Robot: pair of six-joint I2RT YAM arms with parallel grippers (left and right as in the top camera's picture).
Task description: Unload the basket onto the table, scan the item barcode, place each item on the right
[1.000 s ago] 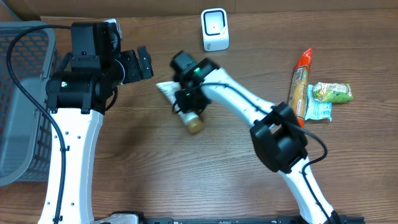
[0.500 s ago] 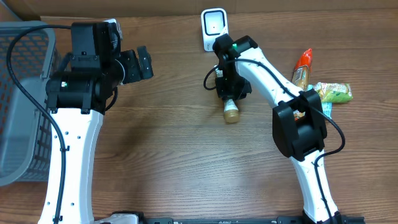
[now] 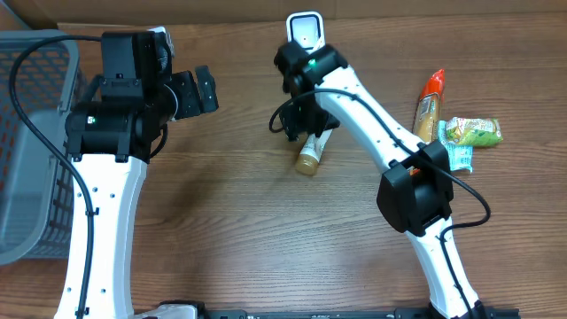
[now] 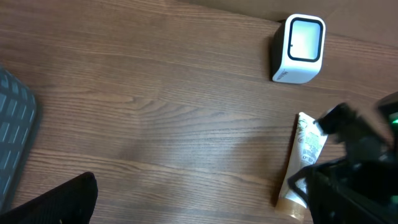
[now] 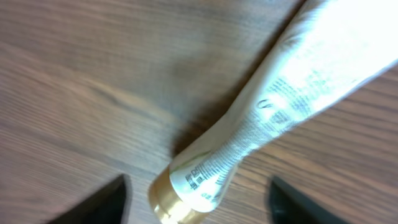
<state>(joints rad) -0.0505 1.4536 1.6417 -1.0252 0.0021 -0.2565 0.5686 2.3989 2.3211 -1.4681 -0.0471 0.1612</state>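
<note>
The item, a white tube [image 3: 310,151] with a gold cap, lies on the wooden table just in front of the white barcode scanner [image 3: 305,32]. My right gripper [image 3: 297,120] hovers over it, open. In the right wrist view the printed tube [image 5: 261,118] runs diagonally, cap end low between the two dark fingers [image 5: 106,200], which stand well clear of it on both sides. My left gripper [image 3: 205,89] is open and empty, off to the left. The left wrist view shows the tube [image 4: 305,152], the scanner [image 4: 300,48] and the right arm's dark bulk.
A grey mesh basket [image 3: 27,133] fills the left edge of the table. At the right lie a long orange-topped packet [image 3: 428,111] and a green snack packet [image 3: 474,131]. A cardboard wall runs along the back.
The right arm carried the tube from mid-table toward the scanner, then its jaws opened. The tube now lies free on the wood. The left arm has not moved.
</note>
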